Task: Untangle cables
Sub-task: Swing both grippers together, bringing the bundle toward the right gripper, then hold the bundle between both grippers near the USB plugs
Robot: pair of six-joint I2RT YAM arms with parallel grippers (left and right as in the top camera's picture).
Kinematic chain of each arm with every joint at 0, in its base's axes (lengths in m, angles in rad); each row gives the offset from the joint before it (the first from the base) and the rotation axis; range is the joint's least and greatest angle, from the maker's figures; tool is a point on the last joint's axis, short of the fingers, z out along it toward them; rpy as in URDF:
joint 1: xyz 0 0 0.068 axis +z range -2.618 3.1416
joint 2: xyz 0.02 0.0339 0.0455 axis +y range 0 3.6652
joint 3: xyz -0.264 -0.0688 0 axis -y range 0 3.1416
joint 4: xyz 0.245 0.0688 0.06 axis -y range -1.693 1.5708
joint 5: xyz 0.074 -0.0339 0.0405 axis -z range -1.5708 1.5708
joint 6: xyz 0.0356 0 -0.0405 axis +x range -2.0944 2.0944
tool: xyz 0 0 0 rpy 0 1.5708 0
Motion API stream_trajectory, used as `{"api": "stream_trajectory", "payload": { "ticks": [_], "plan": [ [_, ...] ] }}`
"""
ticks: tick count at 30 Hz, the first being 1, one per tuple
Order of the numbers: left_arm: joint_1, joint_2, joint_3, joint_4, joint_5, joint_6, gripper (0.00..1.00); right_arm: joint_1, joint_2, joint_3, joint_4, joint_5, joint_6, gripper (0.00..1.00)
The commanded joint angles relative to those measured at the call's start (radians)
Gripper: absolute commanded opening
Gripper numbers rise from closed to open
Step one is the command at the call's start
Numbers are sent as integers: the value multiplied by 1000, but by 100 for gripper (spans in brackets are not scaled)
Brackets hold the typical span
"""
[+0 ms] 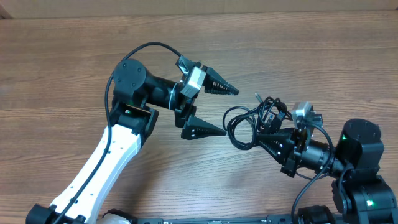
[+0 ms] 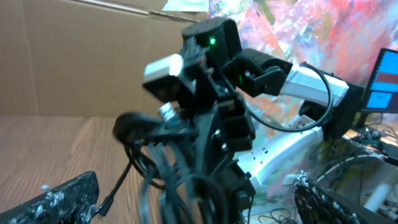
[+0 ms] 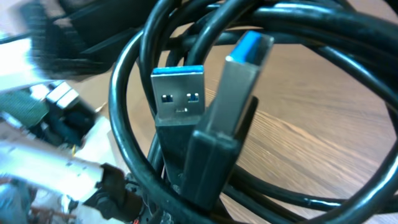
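The brown wood-grain worktop is spreading across the whole overhead view. The white-and-black left arm is reaching over it from the lower left, its left end effector standing with fingers wide apart and gripping nothing, aimed at the load just beside it. At the right, the right end effector is clamping together on a tangled bundle of thin black rubber-sheathed cables, seemingly raising it off the wood, the loops hanging around the closed tips. Inside the knot, two silver metal USB plugs with blue inserts are lying side by side against the coils. The cords are looking light, limp and springy, likely sliding through a loose pinch, so a hold on a stiff plug housing or on one outer loop is seeming wiser than one on the crowded middle.
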Motion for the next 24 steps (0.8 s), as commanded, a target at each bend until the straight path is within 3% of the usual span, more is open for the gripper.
{"api": "stream_trajectory", "payload": {
  "ticks": [1, 10, 17, 24],
  "plan": [
    [4, 56, 23, -34, -24, -17, 100, 3, -5, 16, 35, -124, -59, 4],
    [-29, 145, 23, -73, -51, -150, 100, 3, -5, 17, 66, -124, -60, 4],
    [-141, 143, 24, 98, -29, -325, 99, 3, 13, 16, 47, -85, -67, 4],
    [-177, 143, 24, 146, 30, -333, 100, 3, 28, 16, 48, -85, -67, 4]
  ]
}}
